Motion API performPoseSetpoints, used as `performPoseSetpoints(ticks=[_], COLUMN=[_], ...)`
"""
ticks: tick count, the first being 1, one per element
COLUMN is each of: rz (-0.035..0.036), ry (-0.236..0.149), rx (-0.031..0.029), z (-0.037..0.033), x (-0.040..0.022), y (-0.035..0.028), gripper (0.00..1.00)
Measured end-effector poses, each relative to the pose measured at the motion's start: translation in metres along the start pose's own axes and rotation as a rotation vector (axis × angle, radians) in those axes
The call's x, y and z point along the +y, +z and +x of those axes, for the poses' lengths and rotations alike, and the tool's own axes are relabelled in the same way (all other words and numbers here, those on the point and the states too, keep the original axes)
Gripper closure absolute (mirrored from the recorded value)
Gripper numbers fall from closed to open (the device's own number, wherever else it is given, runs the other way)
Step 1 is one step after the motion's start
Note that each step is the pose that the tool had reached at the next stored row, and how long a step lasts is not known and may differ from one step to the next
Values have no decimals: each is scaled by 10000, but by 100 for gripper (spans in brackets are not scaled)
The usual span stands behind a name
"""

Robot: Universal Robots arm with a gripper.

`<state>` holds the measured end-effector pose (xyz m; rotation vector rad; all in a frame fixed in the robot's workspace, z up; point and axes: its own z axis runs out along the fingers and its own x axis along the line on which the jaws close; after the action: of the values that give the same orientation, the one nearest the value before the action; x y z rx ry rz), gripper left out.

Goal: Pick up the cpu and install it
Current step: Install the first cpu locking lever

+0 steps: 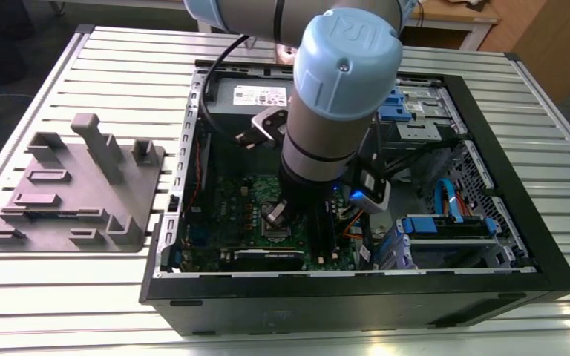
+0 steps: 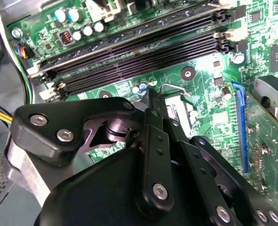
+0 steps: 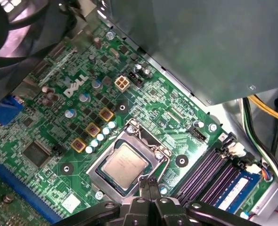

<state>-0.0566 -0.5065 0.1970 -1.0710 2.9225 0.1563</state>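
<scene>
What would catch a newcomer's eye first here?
The big pale blue arm reaching down into the open computer case dominates the exterior view. In the first wrist view, the silver cpu lies in its socket on the green motherboard, with the gripper shut just beside it.
</scene>
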Motion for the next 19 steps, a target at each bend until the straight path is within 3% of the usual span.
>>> performPoseSetpoints(ticks=[9,19], rz=[74,176], ry=[482,871], rx=[-1,30], z=[20,42], x=[7,-13], y=[58,81], gripper=[90,90])
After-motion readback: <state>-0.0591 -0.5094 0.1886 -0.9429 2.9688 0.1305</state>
